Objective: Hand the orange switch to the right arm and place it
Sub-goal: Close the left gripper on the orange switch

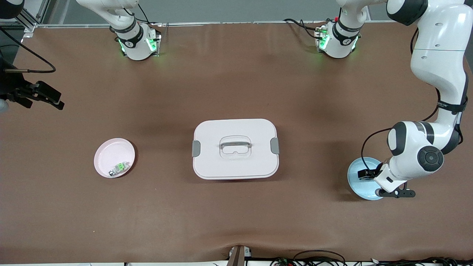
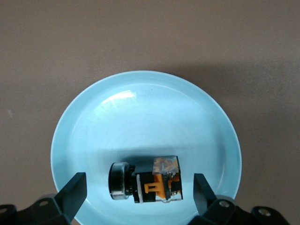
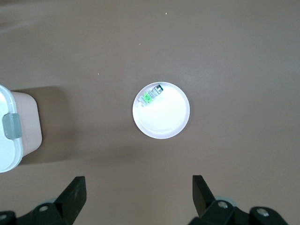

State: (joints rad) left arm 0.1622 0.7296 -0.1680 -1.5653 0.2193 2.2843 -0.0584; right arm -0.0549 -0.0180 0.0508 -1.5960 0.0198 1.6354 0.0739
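Left gripper (image 2: 138,192) hangs low over the round pale blue plate (image 2: 93,122), fingers spread wide; the small black switch with an orange face (image 2: 152,185) lies on that plate between them, untouched. Right gripper (image 3: 138,194) waits high over bare brown table, fingers spread, the round pink plate (image 3: 164,119) with a silver-and-green switch (image 3: 150,95) below it

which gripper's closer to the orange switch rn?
Left. The left gripper hangs open just over the orange switch on the blue plate; the right gripper waits open at the right arm's end.
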